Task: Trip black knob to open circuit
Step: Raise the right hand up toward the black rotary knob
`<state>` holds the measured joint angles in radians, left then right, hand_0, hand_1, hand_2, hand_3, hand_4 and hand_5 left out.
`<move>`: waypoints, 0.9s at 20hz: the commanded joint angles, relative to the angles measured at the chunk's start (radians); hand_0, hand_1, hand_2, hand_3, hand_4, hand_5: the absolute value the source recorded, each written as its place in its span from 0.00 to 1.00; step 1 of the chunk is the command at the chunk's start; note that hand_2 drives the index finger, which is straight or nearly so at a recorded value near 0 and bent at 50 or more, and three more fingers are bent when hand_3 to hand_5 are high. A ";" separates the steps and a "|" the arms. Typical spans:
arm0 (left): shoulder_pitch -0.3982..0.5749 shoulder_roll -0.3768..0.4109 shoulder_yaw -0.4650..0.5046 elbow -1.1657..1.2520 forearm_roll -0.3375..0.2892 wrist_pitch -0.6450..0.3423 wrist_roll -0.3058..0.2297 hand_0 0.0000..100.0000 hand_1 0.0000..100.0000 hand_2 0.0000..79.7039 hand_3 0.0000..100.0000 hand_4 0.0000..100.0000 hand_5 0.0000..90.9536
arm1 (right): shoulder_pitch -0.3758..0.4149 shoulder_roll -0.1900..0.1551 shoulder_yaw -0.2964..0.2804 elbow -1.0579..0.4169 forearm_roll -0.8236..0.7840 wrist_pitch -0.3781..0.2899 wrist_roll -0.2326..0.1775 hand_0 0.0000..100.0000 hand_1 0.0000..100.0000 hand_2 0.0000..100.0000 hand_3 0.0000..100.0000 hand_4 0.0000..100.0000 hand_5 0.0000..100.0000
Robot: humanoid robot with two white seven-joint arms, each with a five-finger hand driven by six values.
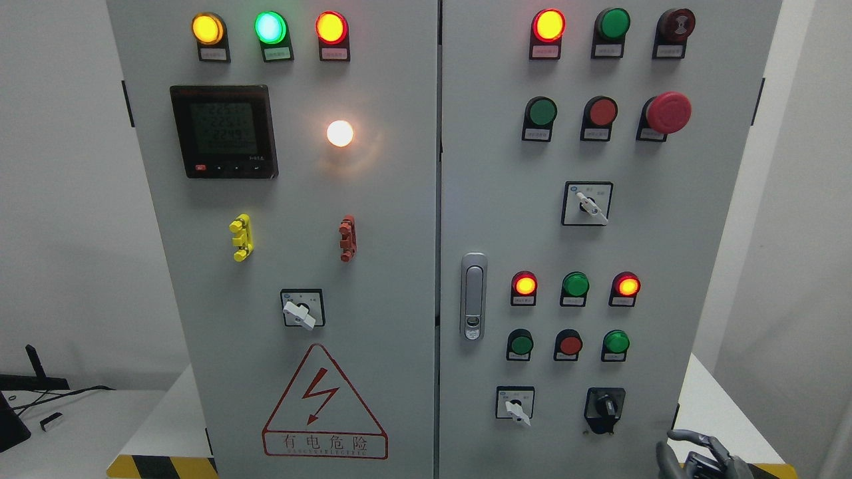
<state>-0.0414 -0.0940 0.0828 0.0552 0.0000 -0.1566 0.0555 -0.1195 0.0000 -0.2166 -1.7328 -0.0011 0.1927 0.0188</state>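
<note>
the grey cabinet (373,266) carries a red triangle warning sign (324,402) with a lightning bolt on its left door; under the bolt stand the chinese characters "有电危险", and a smaller line below them is too small to read. the black digital meter (223,131) shows three rows of digits; the lowest seems to be "2249", the upper two are blurred. the small white labels (214,54) under the lamps and buttons have print, but it cannot be read.
</note>
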 commanded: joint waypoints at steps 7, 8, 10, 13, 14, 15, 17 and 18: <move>0.000 0.000 0.000 0.000 -0.031 0.000 0.000 0.12 0.39 0.00 0.00 0.00 0.00 | -0.022 0.014 0.088 0.053 0.035 -0.001 -0.031 0.37 0.72 0.44 1.00 1.00 0.96; 0.000 0.000 0.000 0.000 -0.031 0.000 0.000 0.12 0.39 0.00 0.00 0.00 0.00 | -0.020 0.014 0.097 0.052 0.036 -0.001 -0.031 0.37 0.72 0.44 1.00 1.00 0.96; 0.000 0.000 0.000 0.000 -0.031 0.000 0.000 0.12 0.39 0.00 0.00 0.00 0.00 | -0.020 0.024 0.105 0.052 0.038 -0.001 -0.043 0.37 0.72 0.44 1.00 1.00 0.96; 0.000 0.000 0.000 0.000 -0.031 0.000 0.000 0.12 0.39 0.00 0.00 0.00 0.00 | -0.022 0.025 0.114 0.048 0.039 -0.001 -0.046 0.37 0.72 0.44 1.00 1.00 0.96; 0.000 0.000 0.000 0.000 -0.031 0.000 0.000 0.12 0.39 0.00 0.00 0.00 0.00 | -0.023 0.025 0.120 0.047 0.039 -0.001 -0.048 0.37 0.72 0.44 1.00 1.00 0.96; 0.000 0.000 0.000 0.000 -0.031 0.000 0.000 0.12 0.39 0.00 0.00 0.00 0.00 | -0.023 0.025 0.120 0.042 0.039 -0.001 -0.048 0.37 0.72 0.44 1.00 0.99 0.96; 0.000 0.000 0.000 0.000 -0.031 0.000 0.000 0.12 0.39 0.00 0.00 0.00 0.00 | -0.023 0.025 0.121 0.042 0.039 -0.001 -0.048 0.37 0.73 0.44 1.00 0.99 0.96; 0.000 0.000 0.000 0.000 -0.031 0.000 0.000 0.12 0.39 0.00 0.00 0.00 0.00 | -0.023 0.025 0.123 0.042 0.039 -0.001 -0.046 0.38 0.73 0.45 1.00 0.99 0.96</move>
<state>-0.0414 -0.0939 0.0829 0.0552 0.0000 -0.1566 0.0555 -0.1407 0.0000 -0.1336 -1.6938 0.0323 0.1927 -0.0282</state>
